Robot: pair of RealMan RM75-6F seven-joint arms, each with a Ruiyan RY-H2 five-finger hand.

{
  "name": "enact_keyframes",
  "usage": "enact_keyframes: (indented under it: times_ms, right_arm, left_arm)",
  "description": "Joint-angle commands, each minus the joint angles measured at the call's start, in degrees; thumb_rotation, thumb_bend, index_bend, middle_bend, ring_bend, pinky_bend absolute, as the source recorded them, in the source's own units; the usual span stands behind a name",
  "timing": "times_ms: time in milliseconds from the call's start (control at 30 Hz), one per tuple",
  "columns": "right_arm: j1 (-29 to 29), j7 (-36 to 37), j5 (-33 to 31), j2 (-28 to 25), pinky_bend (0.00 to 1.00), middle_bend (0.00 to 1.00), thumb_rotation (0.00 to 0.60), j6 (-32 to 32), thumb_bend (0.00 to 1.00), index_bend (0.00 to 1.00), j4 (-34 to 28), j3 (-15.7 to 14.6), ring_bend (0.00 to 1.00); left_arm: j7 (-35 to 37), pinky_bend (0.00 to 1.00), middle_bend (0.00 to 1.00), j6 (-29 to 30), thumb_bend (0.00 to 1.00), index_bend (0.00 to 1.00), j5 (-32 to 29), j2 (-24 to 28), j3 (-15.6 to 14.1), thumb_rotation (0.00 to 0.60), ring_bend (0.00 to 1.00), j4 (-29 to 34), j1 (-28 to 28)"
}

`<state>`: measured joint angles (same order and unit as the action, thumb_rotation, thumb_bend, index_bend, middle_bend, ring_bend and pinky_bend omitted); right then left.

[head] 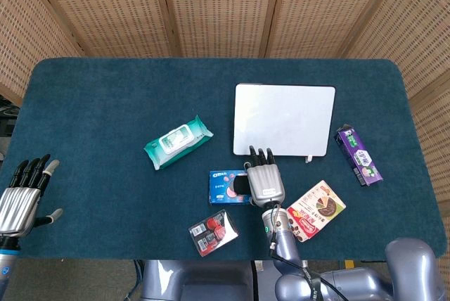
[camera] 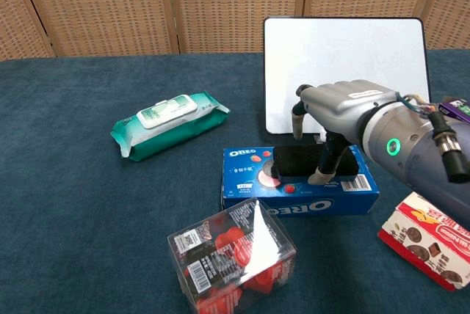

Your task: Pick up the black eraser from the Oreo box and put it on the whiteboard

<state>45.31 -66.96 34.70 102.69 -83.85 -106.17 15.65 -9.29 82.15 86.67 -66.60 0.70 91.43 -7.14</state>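
The black eraser lies on top of the blue Oreo box, near the table's front middle. My right hand hovers over the eraser's right part, thumb tip down on the box in front of it, fingers arched behind it, not closed on it. In the head view this hand covers the box's right end, and only the eraser's left end shows. The whiteboard stands just beyond the box. My left hand hangs at the table's front left, fingers spread, holding nothing.
A green wet-wipes pack lies left of the whiteboard. A clear box of red sweets sits in front of the Oreo box. A red-and-white snack box lies to the right, and a purple pack beyond it.
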Motion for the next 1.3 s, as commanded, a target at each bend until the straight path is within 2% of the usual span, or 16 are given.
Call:
enact_keyframes:
  times_ms: [33,667,1300]
  right_arm:
    - [0.1,-0.1,-0.4,0.1,0.0,0.0,0.6,0.0,0.12,0.36,0.2,-0.1,0.0]
    - [1.6,1.0,0.9,1.1,0.0,0.0,0.6,-0.6,0.21,0.51,1.8,-1.1,0.0]
    - [-0.1,5.9,6.6,-1.4,0.0,0.0,0.6,-2.2,0.22,0.53,1.8,-1.8,0.0]
  left_arm:
    - [0.0,0.0,0.0,0.0,0.15,0.0,0.0,0.0,0.0,0.6,0.0,0.0,0.0]
    - [-0.3,0.0,0.0,-0.3,0.16,0.0,1.0,-0.2,-0.6,0.6,0.0,0.1,-0.3]
    - [-0.3,0.0,0.0,0.2,0.16,0.0,1.3,-0.6,-0.6,0.6,0.0,-0.1,-0.2]
